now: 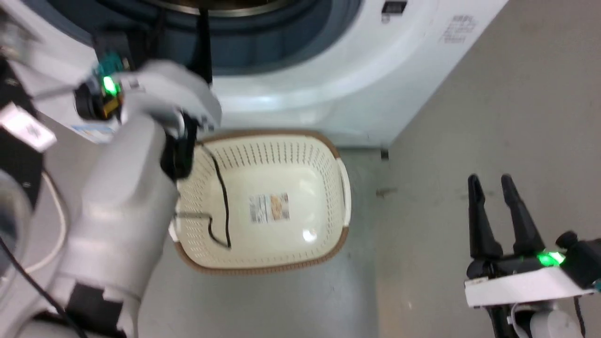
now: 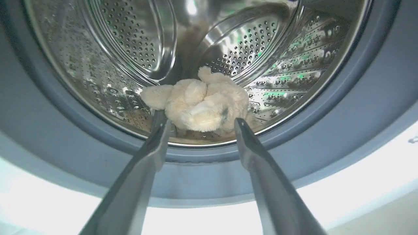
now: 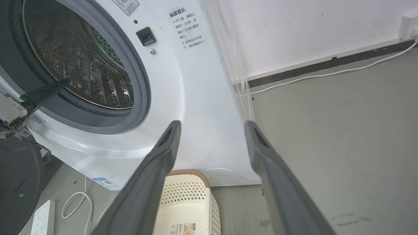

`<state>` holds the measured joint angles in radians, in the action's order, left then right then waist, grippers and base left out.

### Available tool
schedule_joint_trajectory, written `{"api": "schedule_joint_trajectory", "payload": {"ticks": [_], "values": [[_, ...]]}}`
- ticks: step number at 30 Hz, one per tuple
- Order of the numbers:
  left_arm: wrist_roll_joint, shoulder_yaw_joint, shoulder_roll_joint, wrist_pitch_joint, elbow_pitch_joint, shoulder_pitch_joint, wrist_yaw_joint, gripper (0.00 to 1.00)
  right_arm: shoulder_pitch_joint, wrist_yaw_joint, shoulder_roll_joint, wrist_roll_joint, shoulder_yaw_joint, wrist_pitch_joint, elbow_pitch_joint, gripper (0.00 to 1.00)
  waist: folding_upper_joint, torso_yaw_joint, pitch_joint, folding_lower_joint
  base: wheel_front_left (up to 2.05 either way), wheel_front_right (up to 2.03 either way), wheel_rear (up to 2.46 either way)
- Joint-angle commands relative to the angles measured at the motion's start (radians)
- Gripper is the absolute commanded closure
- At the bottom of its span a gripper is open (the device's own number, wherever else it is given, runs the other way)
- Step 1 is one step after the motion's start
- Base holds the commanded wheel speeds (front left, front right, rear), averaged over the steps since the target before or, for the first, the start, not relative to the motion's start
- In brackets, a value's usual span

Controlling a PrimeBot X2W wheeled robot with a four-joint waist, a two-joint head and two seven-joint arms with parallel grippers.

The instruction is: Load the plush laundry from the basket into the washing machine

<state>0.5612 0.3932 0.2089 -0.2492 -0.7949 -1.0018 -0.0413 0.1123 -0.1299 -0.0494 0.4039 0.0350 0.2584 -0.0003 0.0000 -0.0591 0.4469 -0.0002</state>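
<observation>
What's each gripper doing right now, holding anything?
Left gripper: open, empty; the plush laundry lies inside the washing machine, beyond its jaws.
Right gripper: open, empty.

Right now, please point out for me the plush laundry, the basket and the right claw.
plush laundry [image 2: 199,104]: left wrist view, middle of its fluffy body.
basket [image 1: 281,152]: head view, perforated far wall.
right claw [image 1: 489,179]: head view, midway between its fingertips.
</observation>
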Motion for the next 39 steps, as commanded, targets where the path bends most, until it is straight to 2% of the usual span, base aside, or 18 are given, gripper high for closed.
{"api": "schedule_joint_trajectory", "payload": {"ticks": [1, 13, 19, 32, 39], "values": [[0.006, -0.006, 0.002, -0.011, 0.016, 0.041, -0.002, 0.00, -0.016, -0.001, -0.001, -0.007, -0.001, 0.003, 0.008, 0.00, 0.0000, 0.034, -0.100, 0.0002, 0.00, 0.00, 0.00], [0.007, -0.027, 0.011, -0.012, 0.194, 0.376, -0.025, 0.00, -0.120, -0.001, -0.001, -0.039, -0.002, 0.003, 0.063, 0.00, 0.0000, 0.052, -0.322, 0.0002, 0.00, 0.00, 0.00], [0.008, -0.034, 0.028, -0.012, 0.300, 0.545, -0.029, 0.00, -0.167, -0.001, -0.001, -0.064, -0.001, 0.003, 0.079, 0.00, 0.0000, 0.054, -0.399, 0.0002, 0.00, 0.00, 0.00], [-0.017, -0.049, 0.092, -0.008, 0.510, 0.794, -0.107, 0.00, -0.228, -0.001, -0.001, -0.146, -0.024, 0.003, 0.087, 0.00, 0.0000, 0.070, -0.477, 0.0002, 0.00, 0.00, 0.00], [0.008, -0.054, 0.120, 0.021, 0.589, 0.885, -0.113, 0.00, -0.246, -0.001, -0.001, -0.169, -0.044, 0.003, 0.092, 0.00, 0.0000, 0.080, -0.492, 0.0002, 0.00, 0.00, 0.00]]}}
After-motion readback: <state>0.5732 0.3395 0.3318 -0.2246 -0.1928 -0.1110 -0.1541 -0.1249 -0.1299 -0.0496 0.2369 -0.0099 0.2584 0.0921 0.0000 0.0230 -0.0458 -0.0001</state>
